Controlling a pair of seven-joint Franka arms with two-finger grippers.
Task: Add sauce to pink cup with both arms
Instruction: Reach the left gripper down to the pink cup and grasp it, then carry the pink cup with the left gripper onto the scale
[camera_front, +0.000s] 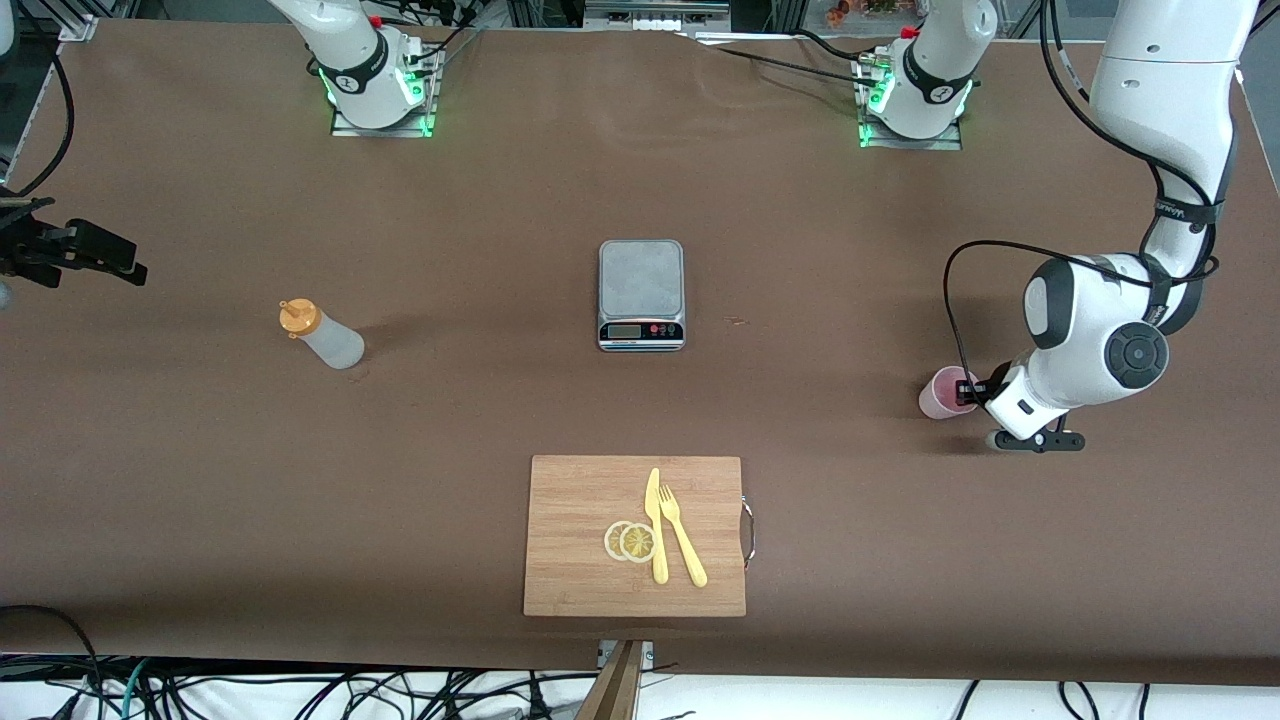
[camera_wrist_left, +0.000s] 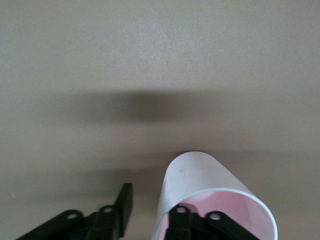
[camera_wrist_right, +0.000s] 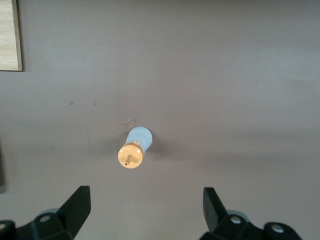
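Two jobs are sitting ahead of me, and I'm only just getting started on the first. My left gripper (camera_front: 965, 392) is down at the pink cup (camera_front: 940, 393), toward the left arm's end of the table, and in the left wrist view I'm seeing one finger (camera_wrist_left: 180, 225) inside the rim and the other outside the wall, closing on it; the cup is resting on the table, not lifted. My right gripper (camera_wrist_right: 145, 202) is hanging high over the sauce bottle (camera_front: 325, 335), jaws spread wide, nothing in them. That bottle is standing upright toward the right arm's end, orange cap on, untouched. So I'm judging nothing is poured: bottle grasp, bringing the two together, and the squeeze are all left.
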